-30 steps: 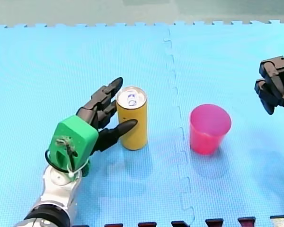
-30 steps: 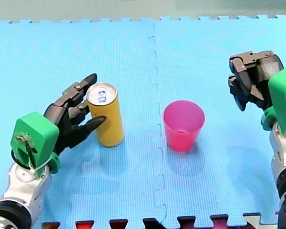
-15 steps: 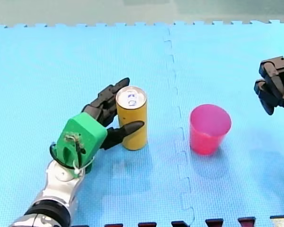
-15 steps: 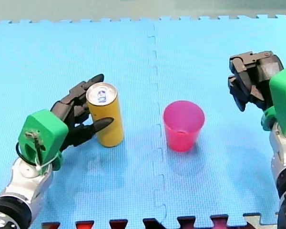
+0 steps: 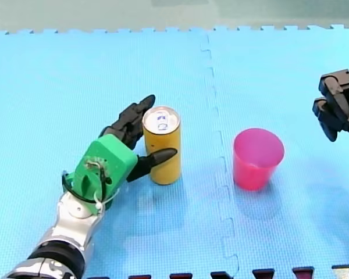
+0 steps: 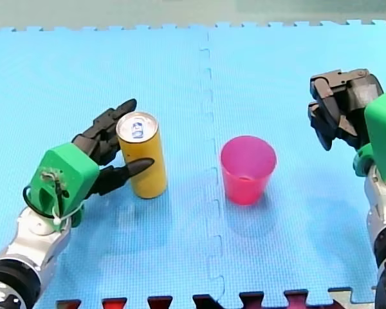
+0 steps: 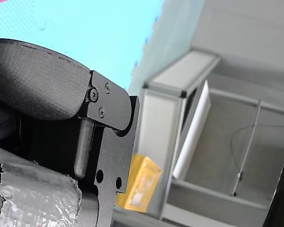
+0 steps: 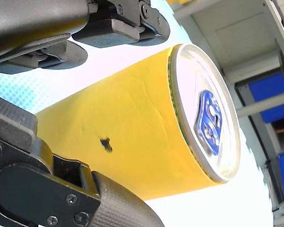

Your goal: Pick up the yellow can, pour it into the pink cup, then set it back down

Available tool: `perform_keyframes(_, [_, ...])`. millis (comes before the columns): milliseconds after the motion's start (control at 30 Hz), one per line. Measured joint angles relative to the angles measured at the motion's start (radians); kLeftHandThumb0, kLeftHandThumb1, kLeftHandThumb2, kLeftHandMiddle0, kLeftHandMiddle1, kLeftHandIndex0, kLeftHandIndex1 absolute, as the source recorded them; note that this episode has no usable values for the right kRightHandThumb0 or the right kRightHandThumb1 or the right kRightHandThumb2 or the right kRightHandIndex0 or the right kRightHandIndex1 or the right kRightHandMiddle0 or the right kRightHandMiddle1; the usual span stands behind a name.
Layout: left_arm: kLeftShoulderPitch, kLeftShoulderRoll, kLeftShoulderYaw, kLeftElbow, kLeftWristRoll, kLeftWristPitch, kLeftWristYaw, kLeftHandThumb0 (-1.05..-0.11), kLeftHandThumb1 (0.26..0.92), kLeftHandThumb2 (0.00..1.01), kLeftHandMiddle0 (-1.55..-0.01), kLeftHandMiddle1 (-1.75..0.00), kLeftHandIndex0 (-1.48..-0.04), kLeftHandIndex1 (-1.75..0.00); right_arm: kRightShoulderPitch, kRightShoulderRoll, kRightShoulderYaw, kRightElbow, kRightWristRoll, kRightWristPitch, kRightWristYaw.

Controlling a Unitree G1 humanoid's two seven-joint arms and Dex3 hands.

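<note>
Fingers [image 6: 134, 169]: left hand [image 6: 98, 158] flanking yellow can [image 6: 145, 164], grip unclear | right hand [image 6: 338, 111] clenched far-right | blue foam mat [image 6: 180, 77]

No legible text, brand, number or sign found on any item. Can [image 8: 128, 137]: plain yellow wall with one small dark spot, no lettering. Lid [image 8: 199, 80]: blue mark at centre, shape only, not readable. Yellow box [image 7: 138, 185] in the first wrist view: no print can be made out

Yellow can [image 5: 161, 148] is showing matt painted metal, top glossy. Pink cup [image 5: 257, 158] is looking smooth plastic; foam mat [image 5: 75, 75] is reading matt.
</note>
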Motion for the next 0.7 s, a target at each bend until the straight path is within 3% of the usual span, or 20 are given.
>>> perform_keyframes(700, [-0.001, 0.0, 0.019, 0.001, -0.024, 0.021, -0.018, -0.975, 0.678, 0.0, -0.22, 0.0, -0.21, 0.0, 0.001, -0.004, 0.007, 0.0, -0.006, -0.004, -0.005])
